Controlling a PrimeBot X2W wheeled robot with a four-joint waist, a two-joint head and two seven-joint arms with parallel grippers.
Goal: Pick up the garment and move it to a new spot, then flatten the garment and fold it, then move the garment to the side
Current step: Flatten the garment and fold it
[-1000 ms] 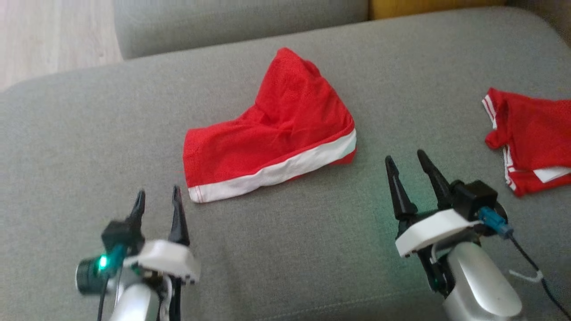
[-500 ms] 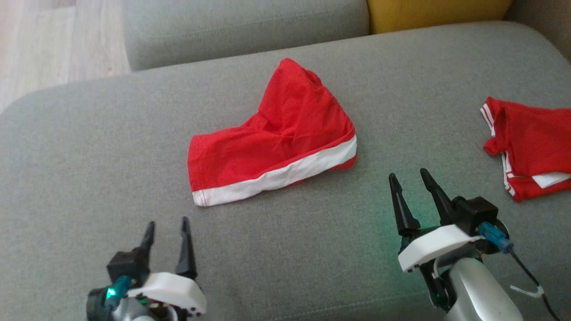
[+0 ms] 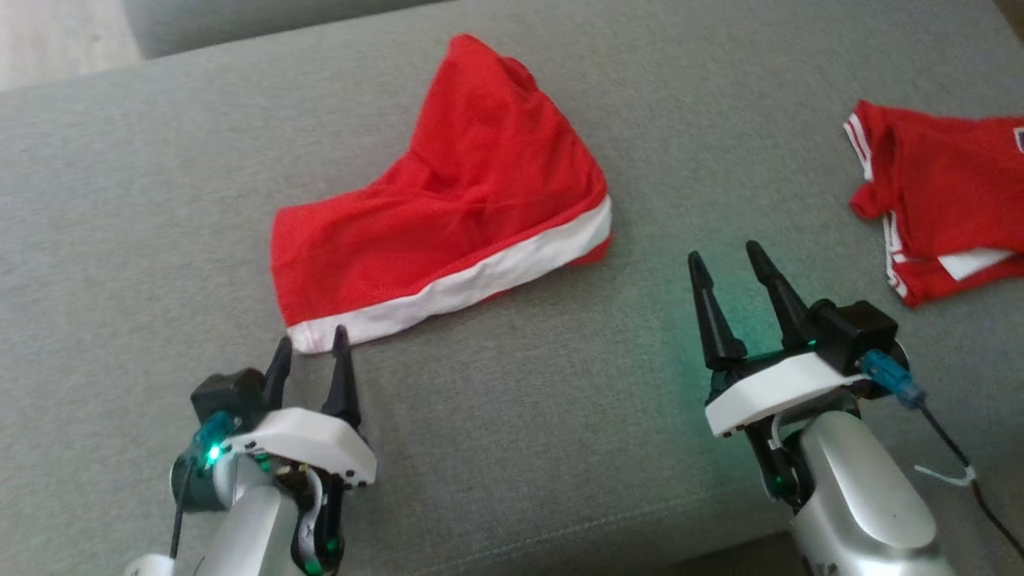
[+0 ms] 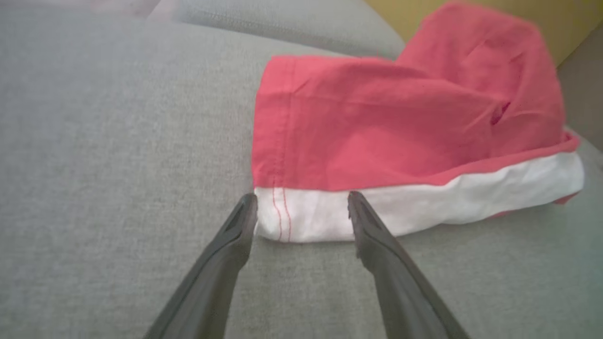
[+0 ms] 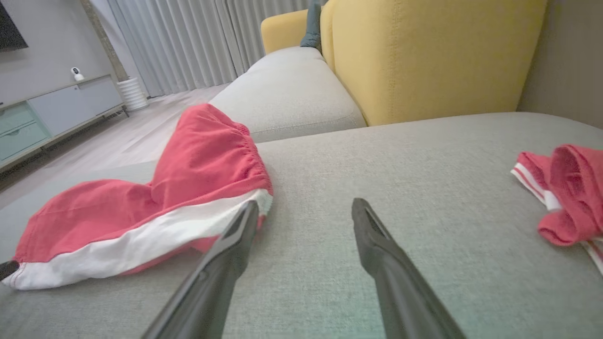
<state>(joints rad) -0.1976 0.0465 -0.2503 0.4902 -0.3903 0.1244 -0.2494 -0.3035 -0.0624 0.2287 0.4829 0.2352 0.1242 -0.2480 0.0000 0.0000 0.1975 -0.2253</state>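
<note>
The garment is a pair of red shorts with a white band, lying crumpled on the grey sofa cushion. My left gripper is open at the near left corner of the garment. In the left wrist view the white hem corner of the garment lies between the two tips of the left gripper, which are not closed on it. My right gripper is open over bare cushion, just right of the garment's near right end. The right wrist view shows the garment to the left of the right gripper.
A second red and white piece of clothing lies bunched at the right edge of the cushion. A yellow backrest rises behind. Wooden floor lies beyond the far left. The cushion's front edge runs just below both arms.
The head camera has shifted, so the whole picture moved. Relative to the garment, my left gripper has come forward to its near left corner. Both grippers stay open.
</note>
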